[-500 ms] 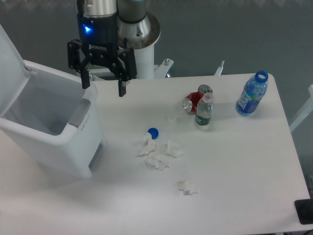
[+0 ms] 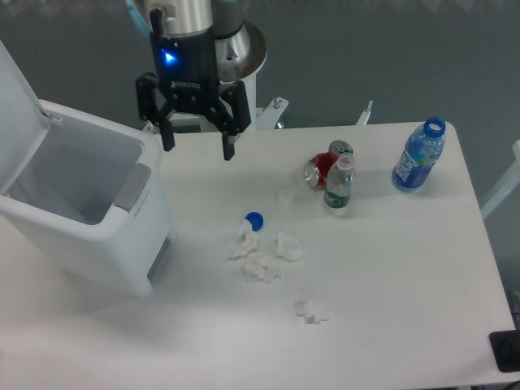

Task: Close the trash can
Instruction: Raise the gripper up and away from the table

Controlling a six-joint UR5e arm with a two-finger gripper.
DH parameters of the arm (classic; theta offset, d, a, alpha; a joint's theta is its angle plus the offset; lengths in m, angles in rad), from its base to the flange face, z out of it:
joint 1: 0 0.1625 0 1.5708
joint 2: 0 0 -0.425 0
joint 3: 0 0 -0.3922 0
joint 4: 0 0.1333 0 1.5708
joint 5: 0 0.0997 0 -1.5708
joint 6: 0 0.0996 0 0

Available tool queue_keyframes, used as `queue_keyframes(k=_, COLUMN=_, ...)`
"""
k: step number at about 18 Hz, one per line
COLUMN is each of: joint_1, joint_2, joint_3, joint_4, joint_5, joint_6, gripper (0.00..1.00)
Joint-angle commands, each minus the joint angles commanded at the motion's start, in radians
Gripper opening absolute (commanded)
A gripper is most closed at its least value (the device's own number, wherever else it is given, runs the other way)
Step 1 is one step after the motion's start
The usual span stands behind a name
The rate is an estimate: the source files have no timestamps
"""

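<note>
The trash can [image 2: 89, 236] is a big white boxy bin at the left of the table, with its top open and the inside showing. Its flat white lid [image 2: 15, 106] stands swung up at the far left edge of the view. A grey latch strip [image 2: 132, 186] runs along the front rim. My gripper [image 2: 199, 151] hangs above the back of the table, just right of the can's rear corner. Its two black fingers are spread wide and nothing is between them. It touches neither the can nor the lid.
A blue bottle cap [image 2: 254, 219] and several crumpled paper scraps [image 2: 264, 256] lie mid-table. A crushed red soda can [image 2: 325, 166] and a small clear bottle [image 2: 339, 185] sit further right. A blue water bottle [image 2: 418, 157] stands near the right edge.
The gripper has shifted to the right, away from the can's rear corner. The can, the lid and the litter have not moved.
</note>
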Motion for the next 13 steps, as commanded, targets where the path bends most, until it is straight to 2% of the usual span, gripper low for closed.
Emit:
queue_keyframes(k=4, joint_1=0.026, joint_2=0.009, joint_3=0.002, joint_4=0.008, joint_5=0.003, joint_6=-0.023, gripper=1.0)
queue_keyframes(k=9, joint_1=0.025, joint_2=0.032, joint_3=0.043, joint_4=0.008, joint_5=-0.061, joint_6=-0.239, gripper=1.0)
queue_keyframes(k=13, joint_1=0.017, joint_2=0.064, joint_3=0.075, joint_4=0.008, joint_5=-0.092, joint_6=-0.345, gripper=1.0)
